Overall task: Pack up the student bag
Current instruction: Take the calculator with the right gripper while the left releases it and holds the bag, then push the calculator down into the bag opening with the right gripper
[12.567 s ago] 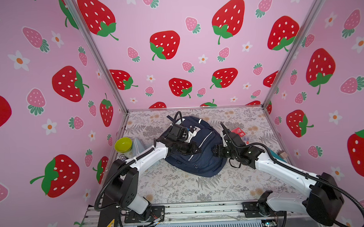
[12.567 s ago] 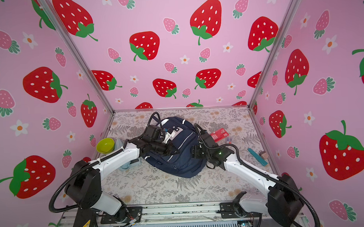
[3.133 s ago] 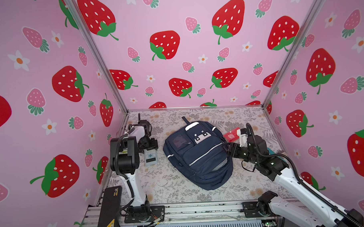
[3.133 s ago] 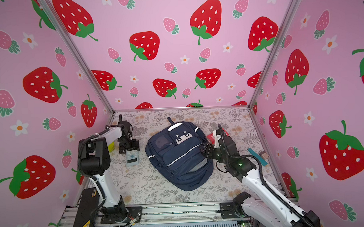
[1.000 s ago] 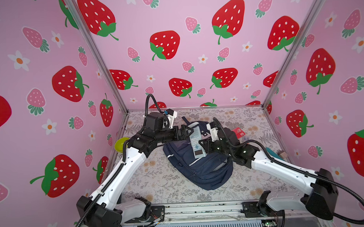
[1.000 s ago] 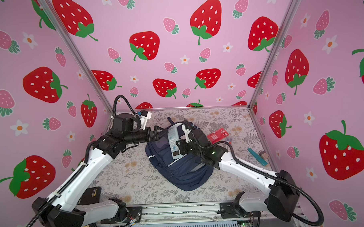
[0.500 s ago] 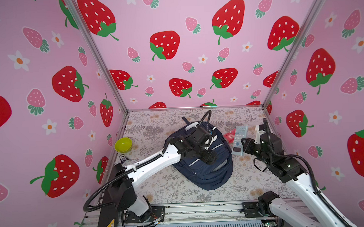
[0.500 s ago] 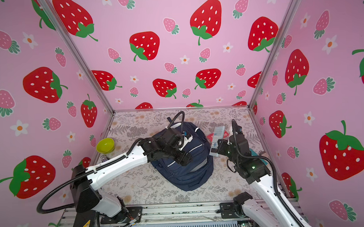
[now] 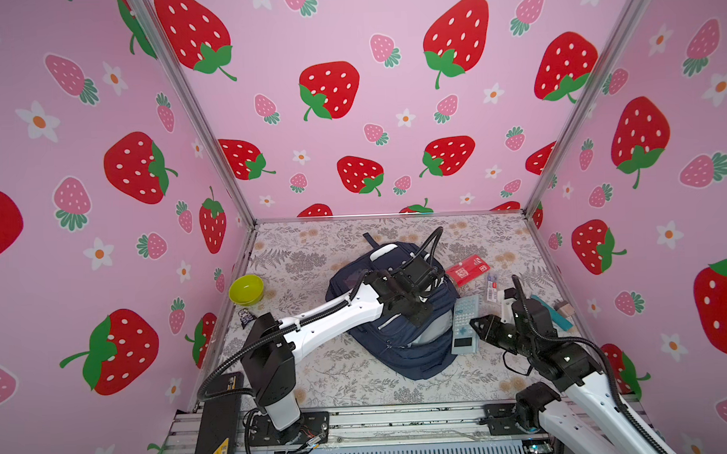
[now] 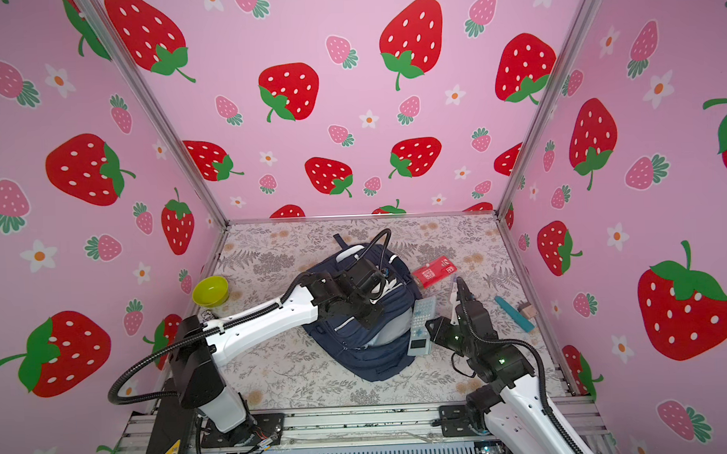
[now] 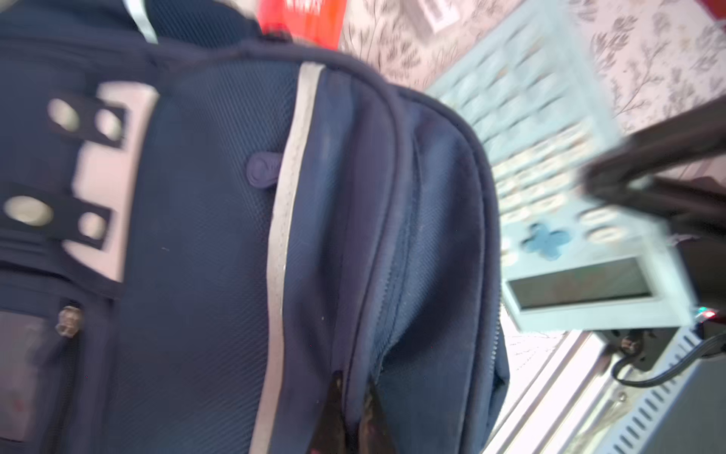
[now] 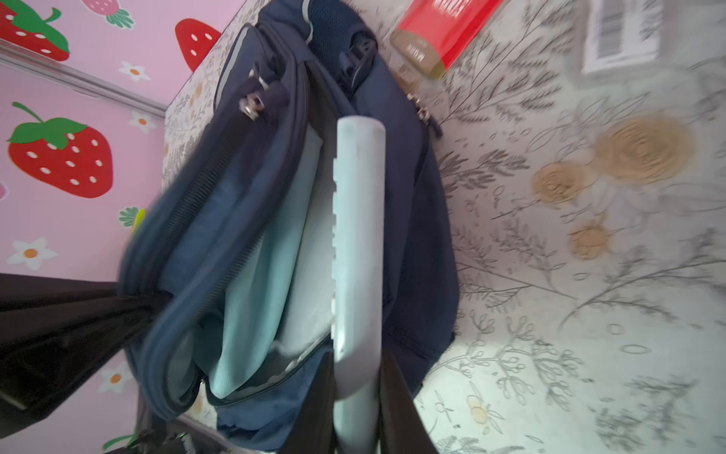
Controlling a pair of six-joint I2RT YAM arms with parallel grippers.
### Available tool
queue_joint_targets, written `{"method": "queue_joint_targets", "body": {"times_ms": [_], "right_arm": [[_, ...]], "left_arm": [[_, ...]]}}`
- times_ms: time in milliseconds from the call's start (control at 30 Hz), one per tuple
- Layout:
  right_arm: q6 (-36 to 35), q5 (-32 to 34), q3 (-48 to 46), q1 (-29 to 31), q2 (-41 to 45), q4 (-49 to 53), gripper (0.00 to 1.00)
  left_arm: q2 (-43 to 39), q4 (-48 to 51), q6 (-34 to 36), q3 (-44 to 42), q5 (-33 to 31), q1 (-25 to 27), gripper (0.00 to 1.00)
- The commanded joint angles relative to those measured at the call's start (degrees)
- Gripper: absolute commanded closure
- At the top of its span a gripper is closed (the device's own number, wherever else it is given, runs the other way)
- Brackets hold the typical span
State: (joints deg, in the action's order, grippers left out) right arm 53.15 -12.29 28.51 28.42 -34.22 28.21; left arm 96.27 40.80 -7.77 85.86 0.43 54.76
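I judged the large navy-blue fabric backpack [image 9: 399, 360], lying lower centre in a top view, soft and floppy, so my left gripper [image 11: 351, 397] pinched its zip-opening rim while my right gripper [image 12: 357, 377] grasped the rigid pale-blue plastic calculator [image 12: 357, 236].

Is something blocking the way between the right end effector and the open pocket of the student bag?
Nothing visible blocks it. The right end effector holds a calculator edge-on at the student bag's open mouth; the left end effector pinches its fabric aside.
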Motion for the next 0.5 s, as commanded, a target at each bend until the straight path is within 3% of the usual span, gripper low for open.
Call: {"method": "queue_joint_targets", "body": {"times_ms": [0, 300, 467], "right_arm": [[4.07, -6.18, 0.23, 0.78, -1.56, -13.09, 0.99], [5.66, -5.43, -1.97, 1.99, -9.76, -23.44, 0.99], [8.93, -7.06, -6.51, 3.02, -18.20, -38.06, 1.00]], "left_arm": [[-4.47, -5.03, 0.22, -0.23, 1.77, -1.02, 1.00], [-8.42, -10.28, 1.58, -4.01, 7.06, -3.17, 1.00], [-8.11, -11.70, 2.65, -4.23, 9.57, -3.50, 1.00]]}}
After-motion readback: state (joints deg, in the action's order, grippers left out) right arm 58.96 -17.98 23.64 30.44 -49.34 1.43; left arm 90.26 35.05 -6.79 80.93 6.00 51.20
